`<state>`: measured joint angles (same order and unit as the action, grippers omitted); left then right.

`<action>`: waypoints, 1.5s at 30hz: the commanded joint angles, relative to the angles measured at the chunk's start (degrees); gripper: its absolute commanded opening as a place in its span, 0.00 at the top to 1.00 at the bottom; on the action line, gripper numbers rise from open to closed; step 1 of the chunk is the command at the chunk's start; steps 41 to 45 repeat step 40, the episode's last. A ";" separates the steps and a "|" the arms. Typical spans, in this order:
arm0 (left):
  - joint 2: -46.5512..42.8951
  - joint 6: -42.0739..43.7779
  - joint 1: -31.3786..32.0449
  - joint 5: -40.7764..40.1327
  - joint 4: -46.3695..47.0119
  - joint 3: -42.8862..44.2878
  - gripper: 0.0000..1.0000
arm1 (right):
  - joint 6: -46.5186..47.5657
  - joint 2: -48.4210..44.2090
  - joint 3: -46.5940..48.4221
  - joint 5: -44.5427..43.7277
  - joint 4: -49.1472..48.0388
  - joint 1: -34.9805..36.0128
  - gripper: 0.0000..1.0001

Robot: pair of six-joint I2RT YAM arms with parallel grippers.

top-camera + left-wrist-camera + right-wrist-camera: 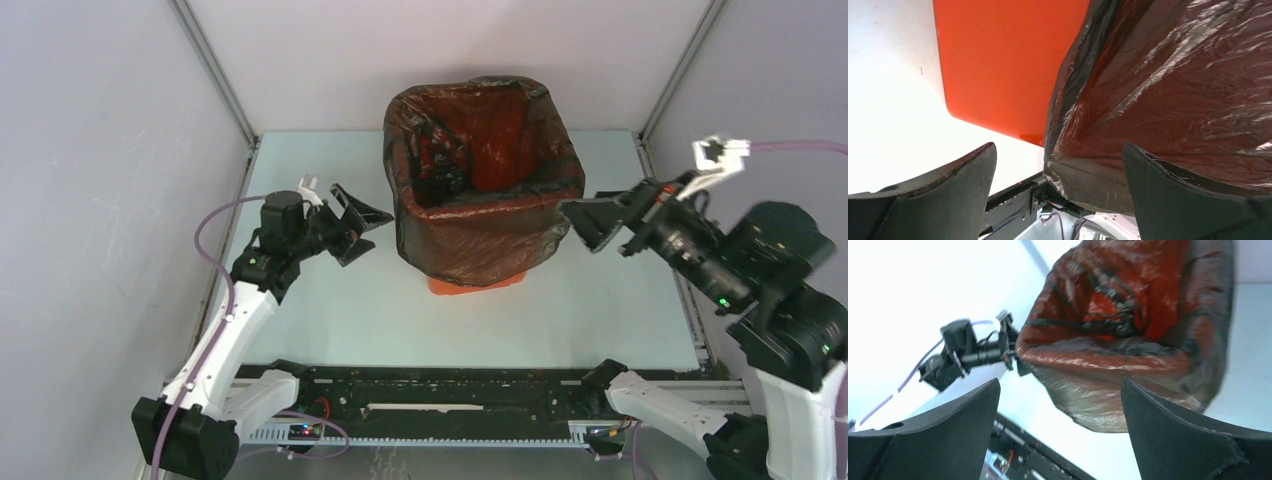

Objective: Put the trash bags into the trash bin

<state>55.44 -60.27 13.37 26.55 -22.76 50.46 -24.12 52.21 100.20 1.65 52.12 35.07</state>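
Now, at the left, my left gripper (377,231) holds its jaws wide apart and empty, just beside the thin, glossy black plastic bag (482,238). The bag lines the bright orange square plastic bin (1008,65) and drapes over its rim and down its outer walls. At the right, my right gripper (577,227) gapes wide and empty too, near the bag's right flank.

Left arm (235,320) and right arm (765,265) raised, jaws wide apart
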 commanded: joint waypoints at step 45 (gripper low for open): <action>-12.99 34.01 -0.27 -36.67 -14.04 51.80 0.00 | -0.52 -1.57 16.90 -10.68 -2.43 -4.57 0.00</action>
